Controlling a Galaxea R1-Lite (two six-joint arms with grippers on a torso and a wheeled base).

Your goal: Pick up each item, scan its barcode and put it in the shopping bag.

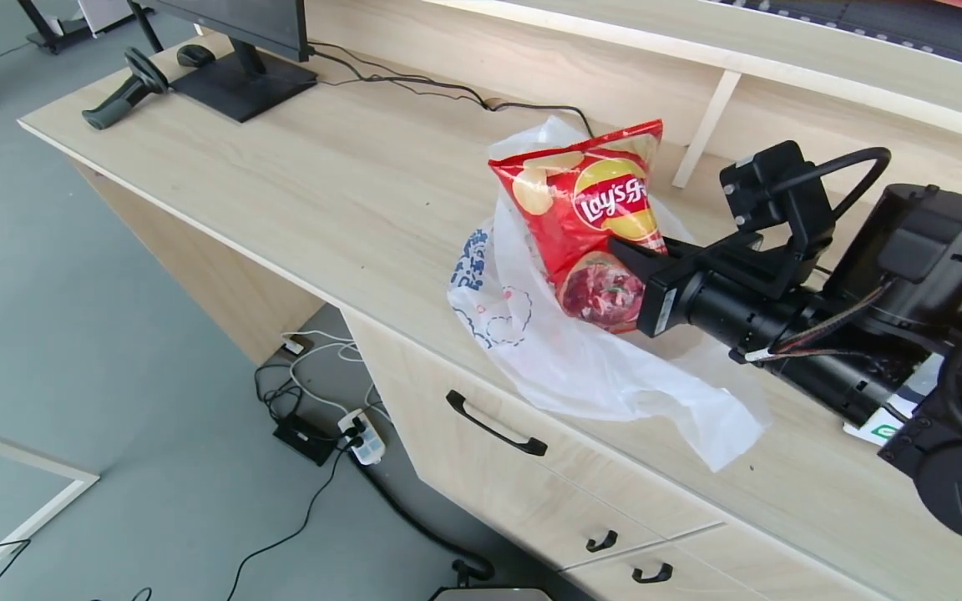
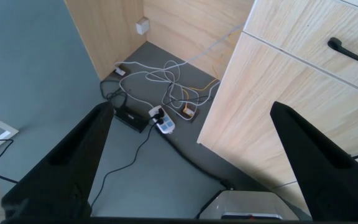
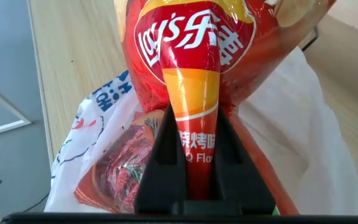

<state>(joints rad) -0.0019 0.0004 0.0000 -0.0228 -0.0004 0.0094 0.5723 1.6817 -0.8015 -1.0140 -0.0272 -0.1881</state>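
Two pincers shown: your right pincer (image 1: 630,260) pinches the chip bag (image 1: 589,209) at centre frame, above the shopping bag (image 1: 581,367) lying close to the surface's (image 1: 322,175) front edge. Your left pincer (image 2: 191,109), spread, hangs over floor cables (image 2: 166,81). Open surface lies left; scanner (image 1: 122,88) and monitor (image 1: 239,21) stand upper left.

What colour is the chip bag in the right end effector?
The chip bag is mainly red with a yellow logo disc; best in the head view.

chip bag (image 1: 589,217) over shopping bag (image 1: 581,367), on counter (image 1: 322,184)
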